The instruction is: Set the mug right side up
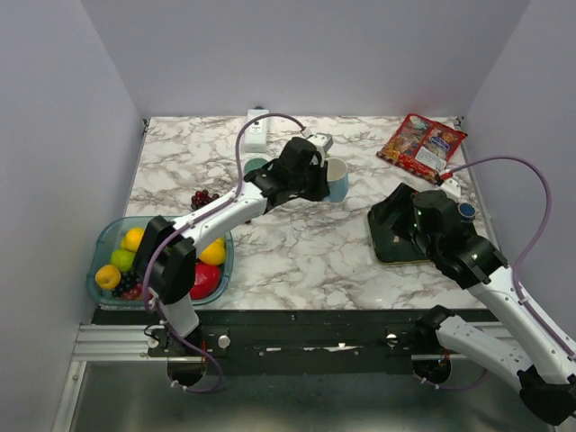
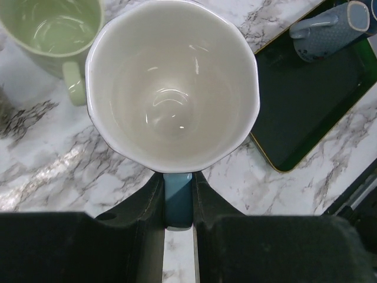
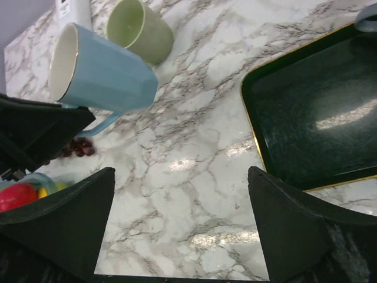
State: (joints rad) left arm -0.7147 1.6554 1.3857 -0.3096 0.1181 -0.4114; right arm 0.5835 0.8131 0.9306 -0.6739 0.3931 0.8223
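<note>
Your left gripper [image 2: 177,206] is pinched narrow on the handle [image 2: 177,194] of the blue mug [image 2: 172,82], with one finger [image 2: 144,206] on each side of it. The left wrist view looks almost straight down into the mug's white inside, so the mouth faces up toward that wrist. In the right wrist view the mug leans a little more than the green mug [image 3: 141,29] behind it, and the handle runs down into the left gripper. The base is well off the marble table [image 3: 194,153]. Overhead, the mug is held over the mid-back of the table, at the tip of the left arm, and reads close to upright with its rim on top.

The green mug stands mouth up just beside the blue one, not touching it. A dark tray [image 2: 312,100] with a gold edge lies to the right. A grey-blue cup [image 2: 327,32] at the tray's far end is standing.

Your right gripper [image 3: 182,236] is spread wide and holds nothing. It hangs over the marble by the tray's left edge, well apart from the blue mug.

Also overhead you can see grapes [image 1: 202,198] near the left arm, a fruit bowl [image 1: 103,238] at front left, a snack packet [image 1: 421,144] at back right, and a white box [image 1: 256,130] at the back edge.
</note>
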